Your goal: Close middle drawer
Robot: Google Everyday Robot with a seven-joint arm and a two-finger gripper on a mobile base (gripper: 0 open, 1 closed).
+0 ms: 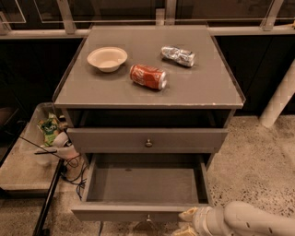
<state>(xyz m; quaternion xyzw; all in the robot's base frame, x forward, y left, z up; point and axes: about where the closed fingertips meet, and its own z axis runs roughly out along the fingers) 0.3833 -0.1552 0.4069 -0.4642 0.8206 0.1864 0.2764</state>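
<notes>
camera view: we see the pale fingers (pixel 189 214) spread apart, gripping nothing, on the gripper (pixel 185 222) at the bottom edge, right by the front panel of the middle drawer (pixel 143 184), which is pulled far out beneath the desk (pixel 207 87).

Robot test lab, speckled floor (pixel 258 156), glass railing (pixel 115 10), loose cables (pixel 76 176), gripper (pixel 186 222) at bottom edge

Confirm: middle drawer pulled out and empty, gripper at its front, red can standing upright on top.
Wrong on the can: the camera view shows the red can lying on its side. The middle drawer is pulled out and empty, with the gripper at its front.
</notes>
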